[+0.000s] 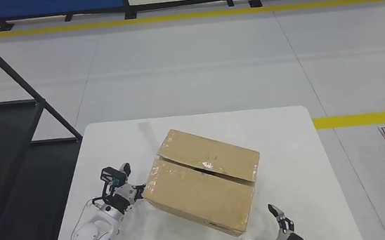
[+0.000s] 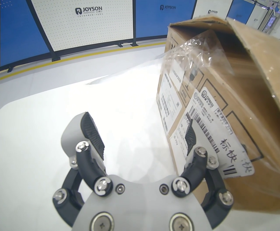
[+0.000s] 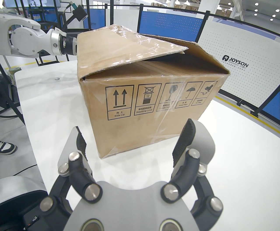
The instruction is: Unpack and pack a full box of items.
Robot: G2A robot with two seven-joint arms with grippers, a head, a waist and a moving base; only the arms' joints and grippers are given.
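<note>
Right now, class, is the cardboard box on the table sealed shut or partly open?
Partly open: the cardboard box has one top flap lifted, with a dark gap beneath it.

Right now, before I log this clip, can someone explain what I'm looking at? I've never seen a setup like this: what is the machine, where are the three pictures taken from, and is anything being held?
This is a two-armed robot working at a white table. The top view looks down from a camera above its arms. The other two pictures come from a camera on each wrist, so each shows that arm's own two-fingered claw up close. On the table stands one brown cardboard box, its taped top flaps slightly ajar. The left gripper is open beside the box's labelled end. The right gripper is open, facing the side printed with handling symbols. Neither holds anything.
</note>
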